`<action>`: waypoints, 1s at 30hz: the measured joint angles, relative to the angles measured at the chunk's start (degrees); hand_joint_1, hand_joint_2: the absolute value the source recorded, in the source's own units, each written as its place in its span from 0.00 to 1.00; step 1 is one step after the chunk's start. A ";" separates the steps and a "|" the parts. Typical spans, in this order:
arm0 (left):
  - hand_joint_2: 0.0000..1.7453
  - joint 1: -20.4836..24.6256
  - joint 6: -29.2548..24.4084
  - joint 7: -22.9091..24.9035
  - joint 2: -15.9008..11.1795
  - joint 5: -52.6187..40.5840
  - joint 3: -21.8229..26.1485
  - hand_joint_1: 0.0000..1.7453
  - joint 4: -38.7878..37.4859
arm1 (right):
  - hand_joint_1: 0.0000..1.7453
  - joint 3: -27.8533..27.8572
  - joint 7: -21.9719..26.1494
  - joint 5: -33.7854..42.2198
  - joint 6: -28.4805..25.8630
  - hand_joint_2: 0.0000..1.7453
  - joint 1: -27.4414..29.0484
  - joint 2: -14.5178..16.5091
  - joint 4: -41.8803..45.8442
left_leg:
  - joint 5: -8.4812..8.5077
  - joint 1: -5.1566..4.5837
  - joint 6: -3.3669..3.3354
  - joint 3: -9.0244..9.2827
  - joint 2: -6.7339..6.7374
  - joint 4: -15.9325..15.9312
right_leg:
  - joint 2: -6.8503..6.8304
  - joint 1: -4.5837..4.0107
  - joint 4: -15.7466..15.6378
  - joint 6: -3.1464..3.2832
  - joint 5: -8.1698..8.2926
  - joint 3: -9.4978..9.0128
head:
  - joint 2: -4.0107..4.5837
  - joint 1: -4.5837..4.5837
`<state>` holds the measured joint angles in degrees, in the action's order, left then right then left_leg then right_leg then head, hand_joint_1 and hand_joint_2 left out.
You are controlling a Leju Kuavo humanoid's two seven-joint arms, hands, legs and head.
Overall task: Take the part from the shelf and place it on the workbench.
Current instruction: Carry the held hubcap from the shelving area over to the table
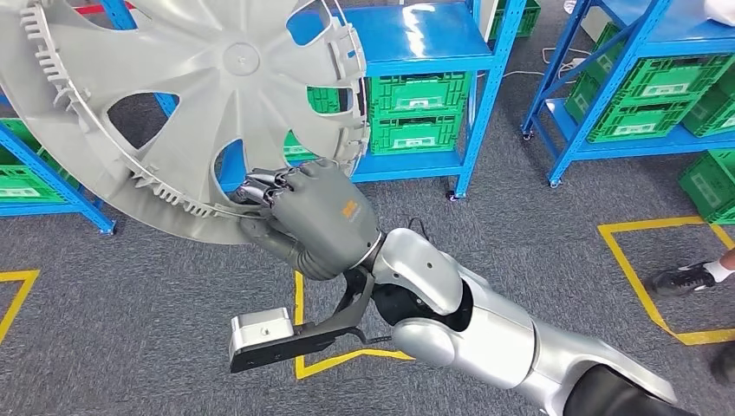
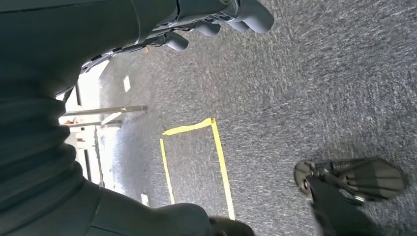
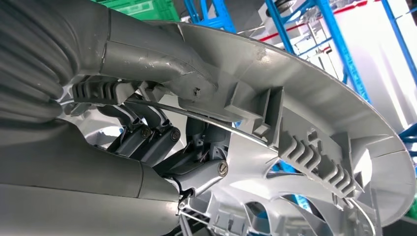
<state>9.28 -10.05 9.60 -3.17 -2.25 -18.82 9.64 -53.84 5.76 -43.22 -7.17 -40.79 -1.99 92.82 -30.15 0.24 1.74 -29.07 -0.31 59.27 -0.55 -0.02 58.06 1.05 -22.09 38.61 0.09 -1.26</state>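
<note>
Grey wheel cover (image 1: 173,104): rim gripped by right hand (image 1: 312,217), fingers closed over its edge, held aloft above grey carpet (image 1: 520,208). Blue shelf (image 1: 416,95) just beyond. Left hand (image 2: 216,19): hanging, grasp indeterminable.

wheel cover (image 1: 173,104): you lose its upper and left rim past the picture's edge.
person's shoe (image 1: 685,276): beside the yellow floor tape (image 1: 641,277), leg cut off.

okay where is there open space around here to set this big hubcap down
Bare grey carpet lies between the two blue shelf racks, and more beside the yellow floor tape. The near rack's blue top shelf looks bare. Its lower shelves are crowded with green crates. The right hand grips the grey plastic hubcap.
</note>
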 joint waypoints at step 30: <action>1.00 0.00 0.01 0.69 0.03 0.19 0.00 0.00 -0.19 | 1.00 -0.17 1.07 0.22 -0.04 1.00 0.71 -0.06 -0.91 | 0.57 0.15 0.28 -1.46 0.22 1.22 | 0.08 0.16 0.27 0.38 -2.09 -1.42 | 0.00 0.04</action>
<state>9.28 -10.04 10.29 -3.14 -2.07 -18.82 9.46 -54.01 6.83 -43.00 -7.21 -40.08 -2.05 91.91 -29.58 0.39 2.02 -30.53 -0.08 60.49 -0.47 0.13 58.33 1.43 -24.18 37.19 0.09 -1.22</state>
